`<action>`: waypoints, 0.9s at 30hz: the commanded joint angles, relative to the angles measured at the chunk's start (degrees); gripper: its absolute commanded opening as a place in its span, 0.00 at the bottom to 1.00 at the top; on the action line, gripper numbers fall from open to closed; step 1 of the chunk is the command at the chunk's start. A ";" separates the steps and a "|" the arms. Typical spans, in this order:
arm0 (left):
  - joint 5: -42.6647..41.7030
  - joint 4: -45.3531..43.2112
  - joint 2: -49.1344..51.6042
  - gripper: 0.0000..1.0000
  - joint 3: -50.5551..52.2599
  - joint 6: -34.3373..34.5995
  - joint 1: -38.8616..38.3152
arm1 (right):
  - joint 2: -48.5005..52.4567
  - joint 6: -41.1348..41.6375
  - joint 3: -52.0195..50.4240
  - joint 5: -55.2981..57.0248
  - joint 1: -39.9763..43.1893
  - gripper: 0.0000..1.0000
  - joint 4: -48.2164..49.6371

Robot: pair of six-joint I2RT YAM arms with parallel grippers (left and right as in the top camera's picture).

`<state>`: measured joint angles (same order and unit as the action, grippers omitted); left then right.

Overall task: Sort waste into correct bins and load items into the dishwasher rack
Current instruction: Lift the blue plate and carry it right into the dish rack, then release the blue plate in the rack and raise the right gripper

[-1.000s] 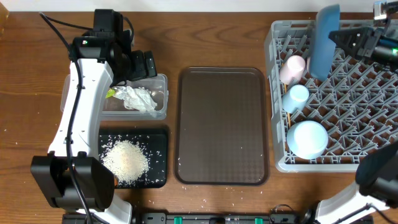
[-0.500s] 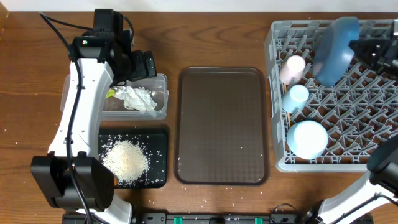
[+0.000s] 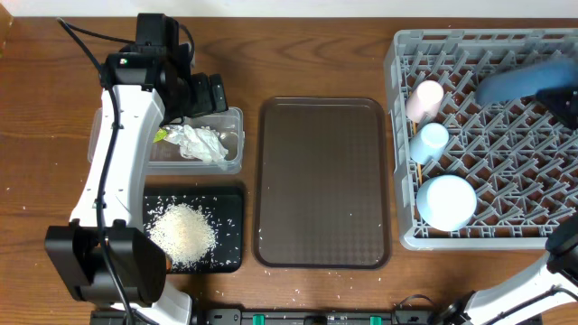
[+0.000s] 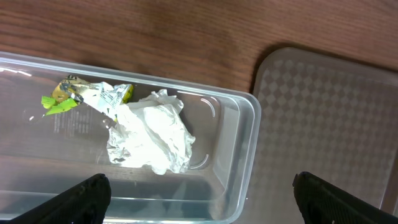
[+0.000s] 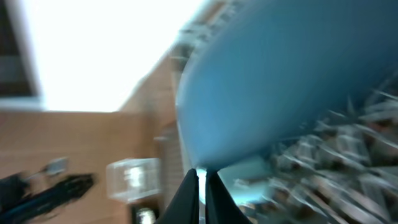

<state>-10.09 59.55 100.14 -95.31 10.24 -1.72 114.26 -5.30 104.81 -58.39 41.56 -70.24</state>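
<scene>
We see the large blue plate (image 3: pixel 517 83), blurred and tilted, over the far right part of the grey dishwasher rack (image 3: pixel 506 171). Its rim is pinched between the fingers of the right gripper (image 5: pixel 199 183). Along the rack's left side sit the pale pink cup (image 3: pixel 424 99), the light blue cup (image 3: pixel 433 140) and the bowl (image 3: pixel 446 201). The left gripper (image 4: pixel 199 186) hangs spread wide and empty above the clear tub (image 4: pixel 242 155), which holds a crumpled tissue (image 4: pixel 152 140) and the yellow-green wrapper (image 4: pixel 62 99). Rice (image 3: pixel 181 233) lies on the black tray (image 3: pixel 230 203).
</scene>
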 commanded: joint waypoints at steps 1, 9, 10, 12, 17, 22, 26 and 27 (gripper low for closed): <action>0.72 -0.04 0.11 0.96 -0.44 -0.79 0.04 | 0.20 2.75 -0.04 11.21 1.81 0.05 -0.68; 0.70 -0.04 0.11 0.96 -0.44 -0.79 0.04 | 0.17 3.15 -0.02 11.89 3.08 0.21 -4.04; 0.72 -0.04 0.11 0.96 -0.44 -0.79 0.04 | 0.17 3.15 -0.02 11.89 3.32 0.23 -4.81; 0.72 -0.04 0.11 0.96 -0.44 -0.79 0.04 | 0.17 3.15 -0.02 11.87 3.74 0.28 -6.03; 0.72 -0.04 0.11 0.96 -0.44 -0.79 0.04 | -0.39 3.13 -0.02 11.87 4.07 0.39 -8.87; 0.72 -0.04 0.11 0.96 -0.44 -0.79 0.04 | -1.55 3.08 -0.02 12.09 3.02 0.51 -9.90; 0.72 -0.04 0.11 0.96 -0.44 -0.79 0.04 | -3.19 3.10 -0.02 16.87 0.46 0.55 -8.98; 0.72 -0.04 0.11 0.96 -0.44 -0.79 0.04 | -3.72 3.10 -0.02 18.21 -0.72 0.56 -8.63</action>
<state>-10.09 59.55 100.14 -95.31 10.24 -1.72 113.75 -1.93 104.79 -43.46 43.68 -79.26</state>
